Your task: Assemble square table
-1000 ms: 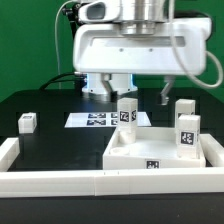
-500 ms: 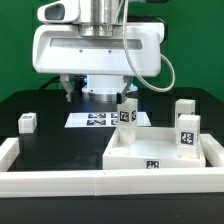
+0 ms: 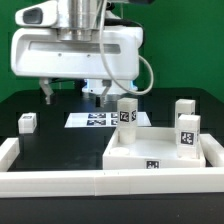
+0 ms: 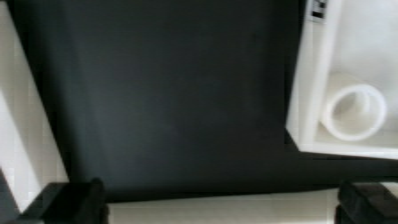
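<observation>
Where matte black table (image 3: 60,140) shows, glossy square slab (image 3: 150,150).

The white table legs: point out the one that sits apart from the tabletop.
The small leg near the exterior view's left edge stands alone on the black table. The other three legs cluster at the square tabletop.

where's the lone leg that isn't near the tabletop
In the exterior view, that small white leg sits alone on the black table at the view's left, left of the marker board and behind the white border bar.
</observation>
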Tool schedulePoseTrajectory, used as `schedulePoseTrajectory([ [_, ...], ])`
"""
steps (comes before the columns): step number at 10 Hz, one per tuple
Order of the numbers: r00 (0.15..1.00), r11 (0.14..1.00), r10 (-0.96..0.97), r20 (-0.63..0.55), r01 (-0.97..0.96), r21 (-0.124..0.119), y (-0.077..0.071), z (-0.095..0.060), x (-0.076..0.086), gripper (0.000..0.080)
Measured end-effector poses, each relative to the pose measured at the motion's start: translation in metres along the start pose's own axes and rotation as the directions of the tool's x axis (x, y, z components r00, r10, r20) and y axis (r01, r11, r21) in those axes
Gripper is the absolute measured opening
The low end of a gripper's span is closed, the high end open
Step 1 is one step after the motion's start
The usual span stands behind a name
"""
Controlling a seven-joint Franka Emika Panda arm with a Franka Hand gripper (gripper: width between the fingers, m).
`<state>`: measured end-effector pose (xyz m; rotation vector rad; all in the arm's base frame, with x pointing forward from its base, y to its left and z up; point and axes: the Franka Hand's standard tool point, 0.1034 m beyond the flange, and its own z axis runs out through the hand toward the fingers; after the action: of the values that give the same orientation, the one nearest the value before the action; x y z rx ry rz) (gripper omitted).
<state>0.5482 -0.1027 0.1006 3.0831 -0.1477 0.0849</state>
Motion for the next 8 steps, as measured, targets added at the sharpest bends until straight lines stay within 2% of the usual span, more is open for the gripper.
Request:
schedulePoseTrajectory([
  [2, 0.999, 1.0, -0.016, 0.031, 0.015, 0.016, 0.044, 0.014, -0.033, 0.0649],
  [3, 0.999, 1.0, -0.003, 0.047, 0.002, 0.019, 0.058, 0.016, -0.041, 0.0649],
  [8, 0.997, 0.999, 0.039, 0.059, -0.039, 0.012, 0.091, 0.019, -0.047, 0.0649],
])
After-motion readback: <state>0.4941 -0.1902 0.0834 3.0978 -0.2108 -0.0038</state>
